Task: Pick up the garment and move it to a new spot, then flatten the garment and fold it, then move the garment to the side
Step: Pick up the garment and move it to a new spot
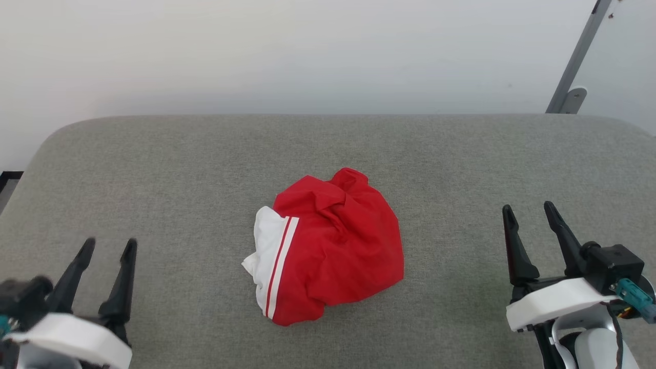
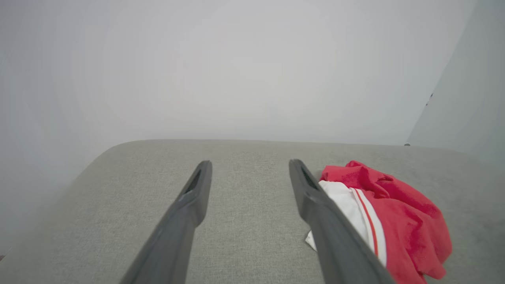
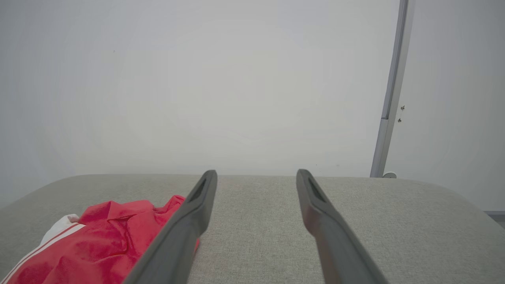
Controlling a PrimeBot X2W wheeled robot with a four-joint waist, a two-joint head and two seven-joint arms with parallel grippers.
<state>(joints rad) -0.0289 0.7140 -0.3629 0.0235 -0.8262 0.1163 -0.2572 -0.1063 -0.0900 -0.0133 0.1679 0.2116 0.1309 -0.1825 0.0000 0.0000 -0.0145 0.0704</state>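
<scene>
Garment [image 1: 333, 246] in heap on grey surface [image 1: 154, 179]

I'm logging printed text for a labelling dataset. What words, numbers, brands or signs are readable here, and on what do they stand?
No readable text in any view.
The crumpled garment shows only red cloth and a white part with red stripes; no lettering shows on its visible folds.
The grey padded surface, the wall and the metal post carry no writing.

Grey fabric surface [image 1: 205, 154] w/ rounded corners, white wall [image 1: 307, 51] behind, metal pole [image 1: 577, 56] top-right
</scene>
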